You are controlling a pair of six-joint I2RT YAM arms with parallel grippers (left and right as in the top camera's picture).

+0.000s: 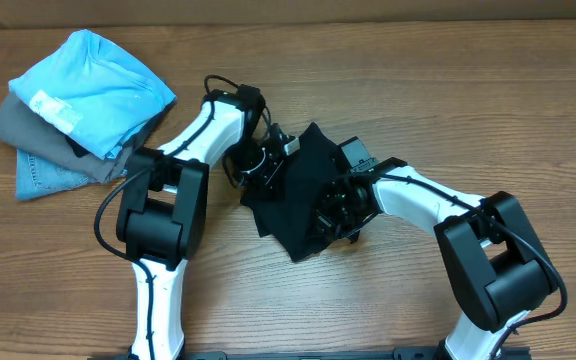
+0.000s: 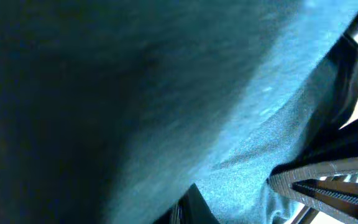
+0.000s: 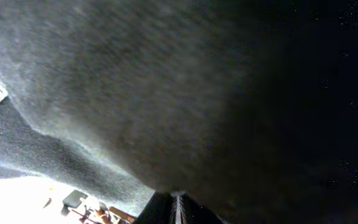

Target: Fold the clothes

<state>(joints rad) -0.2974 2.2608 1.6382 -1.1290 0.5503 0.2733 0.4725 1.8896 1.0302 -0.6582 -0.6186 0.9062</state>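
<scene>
black garment (image 1: 303, 195): crumpled dark heap at the middle of the table (image 1: 448, 90), between the two arms. Irregular outline, one corner pointing toward the far edge, another toward the near edge. Not folded.
left gripper (image 1: 265, 160): at the garment's left edge, touching the cloth, partly hidden by it in the overhead view.
left gripper state: closed. The left wrist view is almost all cloth, close up and out of focus, tinted teal. Its fingertips show together at bottom centre; the ribbed finger (image 2: 328, 180) at lower right is the right gripper's.
right gripper (image 1: 336, 205): at the garment's right side, tips buried in the fabric.
right gripper state: looks closed on the black garment. In the right wrist view the two fingers (image 3: 163, 211) meet at bottom centre with only a thin seam between them, and the cloth spreads from that spot to cover most of the frame.
cloth in right wrist view: grey where lit, black at right; a strip of bright background shows at lower left.
light blue shirt (image 1: 93, 85): folded, on top of a pile at the table's far left corner, well apart from the black garment.
grey garment (image 1: 18, 125): under the blue shirt, edge sticking out left.
denim piece (image 1: 48, 175): bottom of the pile, showing at the near-left side.
</scene>
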